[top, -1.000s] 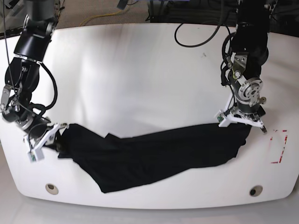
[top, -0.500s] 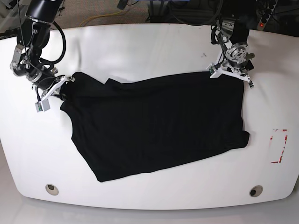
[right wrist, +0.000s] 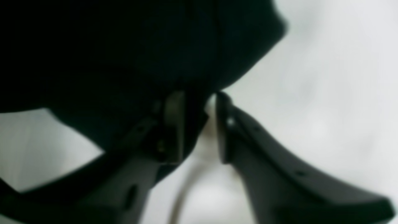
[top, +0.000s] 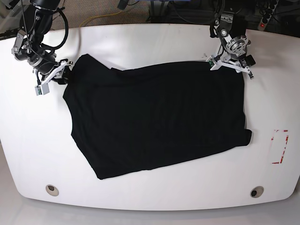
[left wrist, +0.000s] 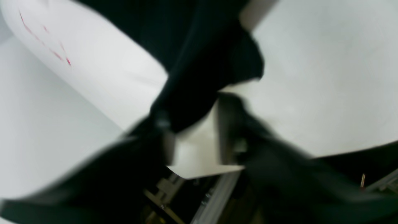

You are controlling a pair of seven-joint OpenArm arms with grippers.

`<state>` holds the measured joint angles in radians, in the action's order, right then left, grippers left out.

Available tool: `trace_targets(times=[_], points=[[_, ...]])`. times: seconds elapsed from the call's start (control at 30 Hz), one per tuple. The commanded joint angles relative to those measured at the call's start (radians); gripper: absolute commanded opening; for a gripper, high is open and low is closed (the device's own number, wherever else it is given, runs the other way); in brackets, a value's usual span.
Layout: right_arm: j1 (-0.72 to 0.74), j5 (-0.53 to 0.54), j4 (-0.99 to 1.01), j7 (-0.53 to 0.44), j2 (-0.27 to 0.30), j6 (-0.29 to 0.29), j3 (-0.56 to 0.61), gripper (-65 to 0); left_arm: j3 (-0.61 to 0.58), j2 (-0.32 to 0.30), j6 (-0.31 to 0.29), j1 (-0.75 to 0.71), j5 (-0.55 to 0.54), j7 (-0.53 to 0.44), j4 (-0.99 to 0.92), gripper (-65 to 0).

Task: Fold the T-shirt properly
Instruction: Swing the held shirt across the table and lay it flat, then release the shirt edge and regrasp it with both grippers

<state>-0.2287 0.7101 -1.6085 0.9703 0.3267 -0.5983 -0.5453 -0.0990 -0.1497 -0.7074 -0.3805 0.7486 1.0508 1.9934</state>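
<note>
Two grippers have dragged the large black soft cloth T-shirt (top: pixel 157 119) from a bunched strip at the near edge to a flat spread across the rectangular white table (top: pixel 140 44). Left gripper (top: pixel 230 65), far right, and right gripper (top: pixel 52 78), far left, now show jaws parted at the far corners, cloth slipping free. Judgement: spreading done; folding not yet begun.
</note>
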Motion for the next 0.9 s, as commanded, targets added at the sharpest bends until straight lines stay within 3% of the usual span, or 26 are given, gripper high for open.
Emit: trace_targets(times=[0.0,0.07,0.17,0.37,0.67,0.87], points=[[0.005,0.021,-0.017,-0.02,-0.007,-0.008,-0.012,-34.1,0.025,0.003,0.009,0.002,0.012,0.009,0.014,-27.5],[-0.011,0.021,-0.017,-0.012,-0.016,-0.013,-0.043,-25.5,0.055,0.022,0.009,0.005,-0.033,0.009,0.014,-21.0],[-0.036,0.044,-0.025,0.009,-0.05,-0.018,-0.098,-19.5,0.106,0.037,0.009,0.012,-0.096,0.009,0.016,-20.4],[-0.108,0.154,-0.023,0.06,-0.1,-0.062,-0.187,-19.0,0.192,0.042,0.009,0.051,-0.271,0.009,0.019,-20.4],[-0.163,0.165,-0.017,0.06,-0.146,-0.068,-0.181,-19.0,0.319,0.042,0.009,0.073,-0.479,0.006,0.02,-20.4],[-0.156,0.167,-0.017,0.075,-0.162,-0.07,-0.121,-19.0,0.508,0.045,0.009,0.108,-0.717,0.007,0.02,-20.4]])
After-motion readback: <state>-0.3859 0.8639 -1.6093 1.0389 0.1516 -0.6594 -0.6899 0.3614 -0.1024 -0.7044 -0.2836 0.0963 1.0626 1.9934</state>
